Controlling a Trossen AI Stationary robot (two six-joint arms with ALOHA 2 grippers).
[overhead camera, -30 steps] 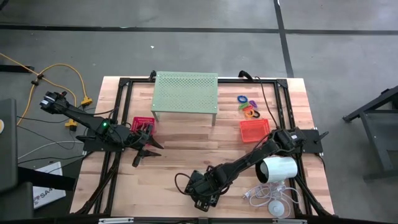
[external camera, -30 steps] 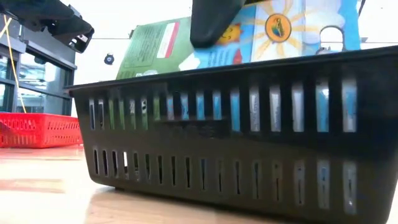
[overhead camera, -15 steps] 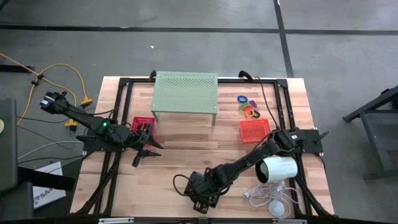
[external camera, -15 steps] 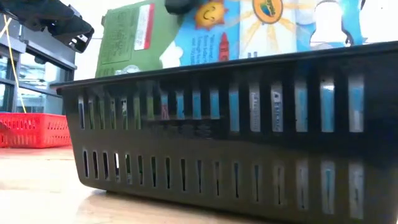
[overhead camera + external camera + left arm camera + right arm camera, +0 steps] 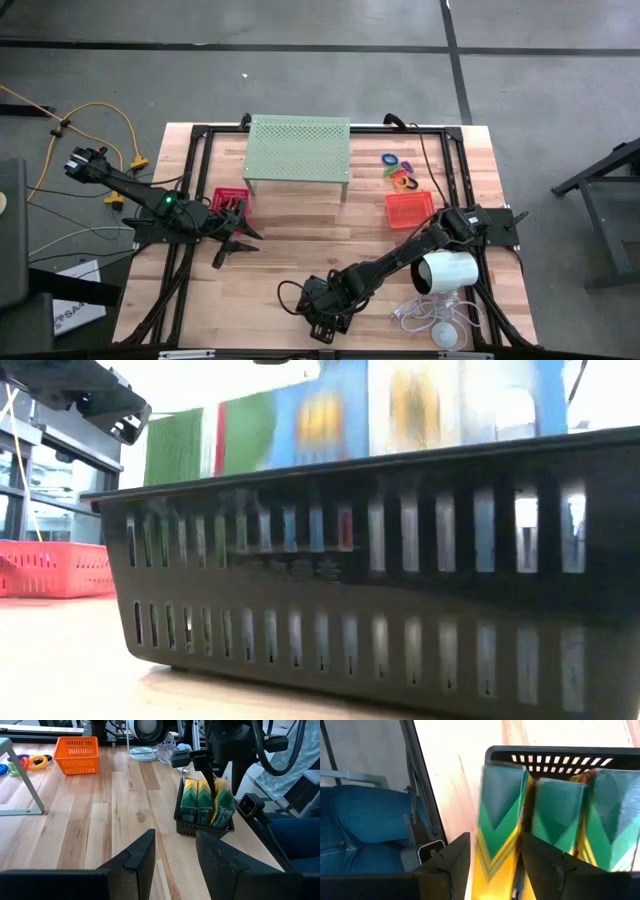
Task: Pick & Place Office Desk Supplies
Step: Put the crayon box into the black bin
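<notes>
Right gripper (image 5: 220,780) directly above black slotted tray (image 5: 202,827) at table's near edge, jaws apart, straddling one yellow-and-green crayon box (image 5: 497,820), apparently no longer pinching it. Three such boxes upright in tray. Left gripper (image 5: 175,855) parked beside red tray (image 5: 229,198), fingers spread, empty. Orange tray (image 5: 77,754) and coloured rings (image 5: 398,170) at far right.

Both arms are showing as matte black, jointed segments. Left arm (image 5: 150,195) is carrying a small green indicator light (image 5: 168,201) near its base joint. Right arm (image 5: 400,258) is trailing looped black cables (image 5: 280,750) around its wrist. Left gripper (image 5: 175,865) fingers (image 5: 137,857) are appearing dark, angular, flat-faced.
</notes>
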